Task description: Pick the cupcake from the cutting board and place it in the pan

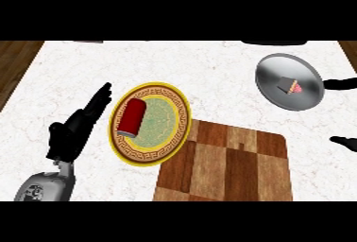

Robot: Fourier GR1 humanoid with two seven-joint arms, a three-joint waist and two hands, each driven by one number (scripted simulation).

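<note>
Pink-frosted cupcake [291,87] already lies tipped in the grey pan [268,75], off the cutting board [230,165]. Likely light, soft, frosting smears; best held by the wrapper base. Right hand [343,142] shows only a tip at the edge, cannot tell its state. Left hand [78,123] hovers with fingers straight above the white table [209,61], beside 1 plate [182,111] carrying 1 red can [132,117]. Nothing blocks the pan.

One cupcake [293,88], one pan [273,71], one plate [180,101], one can [132,118], one cutting board [230,165].
</note>
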